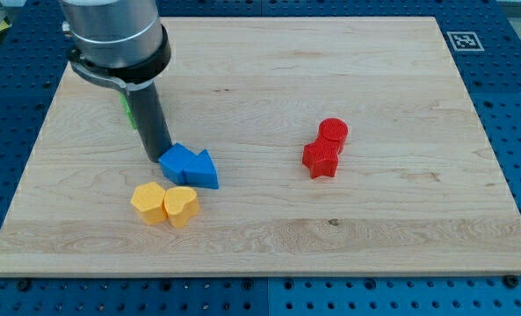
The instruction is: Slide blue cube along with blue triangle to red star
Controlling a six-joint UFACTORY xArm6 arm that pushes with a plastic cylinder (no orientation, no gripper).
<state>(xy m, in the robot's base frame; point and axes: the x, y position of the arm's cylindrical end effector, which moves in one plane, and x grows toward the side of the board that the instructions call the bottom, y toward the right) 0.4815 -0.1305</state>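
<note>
The blue cube (178, 161) and the blue triangle (203, 170) lie touching each other left of the board's centre, the cube on the left. My tip (157, 158) rests at the cube's left edge, touching or nearly touching it. The red star (320, 159) lies right of centre, far to the view's right of the blue pair, with a red cylinder (333, 132) touching it just above.
A yellow hexagon-like block (148, 202) and a yellow heart (181, 205) sit together just below the blue pair. A green block (128, 109) is mostly hidden behind the rod. The wooden board (401, 228) lies on a blue pegboard.
</note>
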